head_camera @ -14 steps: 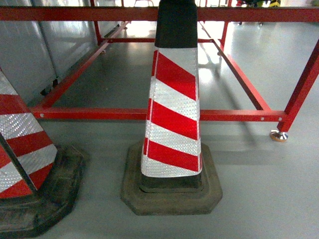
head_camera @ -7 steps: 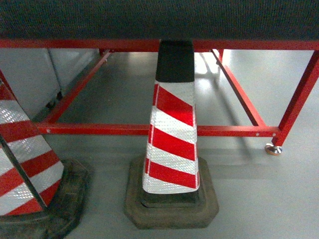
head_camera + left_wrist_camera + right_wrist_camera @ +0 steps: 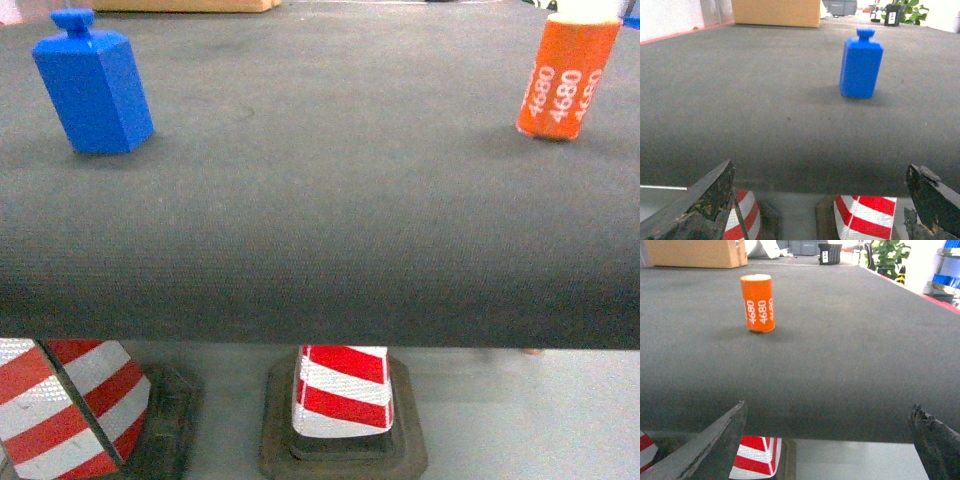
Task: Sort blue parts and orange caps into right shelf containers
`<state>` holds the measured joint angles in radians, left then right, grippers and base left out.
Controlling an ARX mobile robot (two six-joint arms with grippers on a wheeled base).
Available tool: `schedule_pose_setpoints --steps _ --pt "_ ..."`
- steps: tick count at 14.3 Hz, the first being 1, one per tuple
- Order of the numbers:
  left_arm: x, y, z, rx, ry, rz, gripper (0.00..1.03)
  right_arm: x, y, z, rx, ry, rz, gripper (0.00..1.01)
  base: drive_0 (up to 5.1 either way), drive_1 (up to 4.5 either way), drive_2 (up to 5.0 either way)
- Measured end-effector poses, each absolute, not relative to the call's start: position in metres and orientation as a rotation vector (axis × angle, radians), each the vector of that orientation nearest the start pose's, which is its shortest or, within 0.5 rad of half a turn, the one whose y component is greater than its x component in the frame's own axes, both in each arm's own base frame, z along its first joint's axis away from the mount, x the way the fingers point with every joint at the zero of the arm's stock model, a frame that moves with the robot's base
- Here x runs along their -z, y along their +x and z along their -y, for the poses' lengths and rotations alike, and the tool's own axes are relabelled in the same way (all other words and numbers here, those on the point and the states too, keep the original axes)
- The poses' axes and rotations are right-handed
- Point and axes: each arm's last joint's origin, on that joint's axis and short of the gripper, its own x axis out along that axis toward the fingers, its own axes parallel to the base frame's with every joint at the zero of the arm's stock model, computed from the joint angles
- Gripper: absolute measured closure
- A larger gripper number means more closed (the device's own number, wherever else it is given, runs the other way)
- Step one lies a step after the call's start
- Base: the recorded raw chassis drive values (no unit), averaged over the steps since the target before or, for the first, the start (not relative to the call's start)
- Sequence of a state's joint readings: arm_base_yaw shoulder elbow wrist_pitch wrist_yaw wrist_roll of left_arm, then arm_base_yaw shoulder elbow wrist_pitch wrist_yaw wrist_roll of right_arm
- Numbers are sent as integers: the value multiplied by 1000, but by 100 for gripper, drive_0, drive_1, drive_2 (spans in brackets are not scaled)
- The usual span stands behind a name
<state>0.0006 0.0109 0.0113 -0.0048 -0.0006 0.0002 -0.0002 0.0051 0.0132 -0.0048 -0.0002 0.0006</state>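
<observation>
- Step in hand, as I judge it: the approach. Both arms sit low at the near edge of the counter (image 3: 320, 250), nothing gripped yet.
- Left claw (image 3: 820, 200): released, fingers spread wide at the bottom corners of its wrist view, empty. Blue part (image 3: 860, 64) stands at 12 to 1 o'clock from it, well apart.
- Right claw (image 3: 825, 440): released as well, empty. Orange cap (image 3: 757, 302) stands at 11 o'clock from it, well apart.
- To do it well: raise each claw over the counter lip before reaching in; close around the body's middle, since both pieces stand upright and could tip if nudged.
- In the head view the blue part (image 3: 93, 86) is at 10 o'clock, the orange cap (image 3: 562, 78) at 2 o'clock.
- Blue part: square-sided block with a small knob on top, smooth plastic. Orange cap: short cylinder, pale top, white "4680" print.
- Blue crates visible at the right edge of the right wrist view; a cardboard box (image 3: 776, 12) sits at the far edge.
</observation>
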Motion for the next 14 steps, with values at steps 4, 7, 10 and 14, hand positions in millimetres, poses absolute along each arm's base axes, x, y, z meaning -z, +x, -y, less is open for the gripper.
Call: schedule_pose_setpoints --steps 4,7,10,14 --pt "-166 98 0 -2 0 -4 5 -167 97 0 0 -1 4 3 0 0 0" --pt "-166 98 0 -1 0 -4 5 -167 97 0 0 -1 4 3 0 0 0" --pt "-166 98 0 -1 1 0 5 -168 97 0 0 0 7 3 0 0 0" --pt "-166 98 0 -1 1 -4 5 -167 97 0 0 0 3 3 0 0 0"
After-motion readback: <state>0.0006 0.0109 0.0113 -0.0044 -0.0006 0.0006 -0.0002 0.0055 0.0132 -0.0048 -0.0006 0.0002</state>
